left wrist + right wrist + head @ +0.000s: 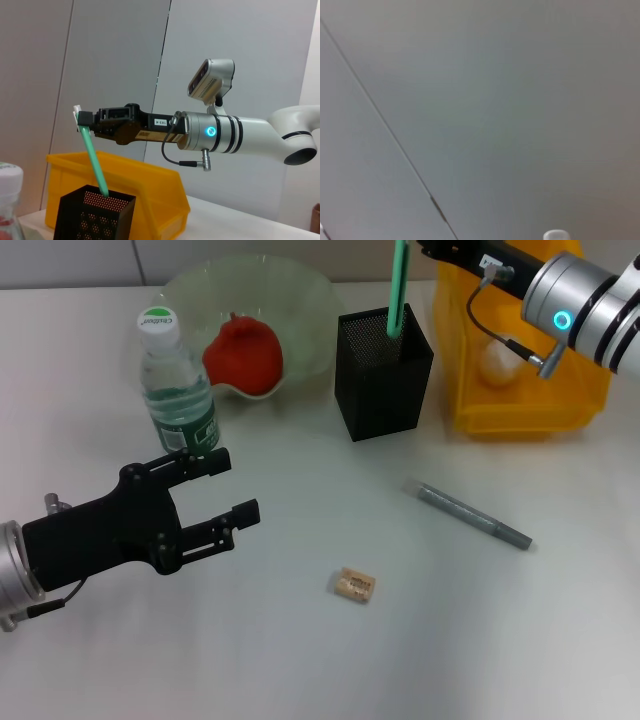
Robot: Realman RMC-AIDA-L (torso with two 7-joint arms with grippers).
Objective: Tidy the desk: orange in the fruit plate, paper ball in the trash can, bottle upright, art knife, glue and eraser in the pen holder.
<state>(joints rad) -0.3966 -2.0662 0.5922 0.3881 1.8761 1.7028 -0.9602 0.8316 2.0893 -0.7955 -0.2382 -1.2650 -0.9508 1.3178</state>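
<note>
While right pincer (82, 121) clamps the green art knife (397, 290) lowered into the black pen holder (385, 372) beneath it, left pincer (232, 490) wide apart, beside upright bottle (175, 385), above table (300, 660).

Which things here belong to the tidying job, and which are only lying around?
Job things:
- orange in fruit plate
- upright bottle
- pen holder
- green stick, held by right gripper
- grey pen-like tool
- eraser
- paper ball in yellow bin

Lying around:
- nothing visible
</note>
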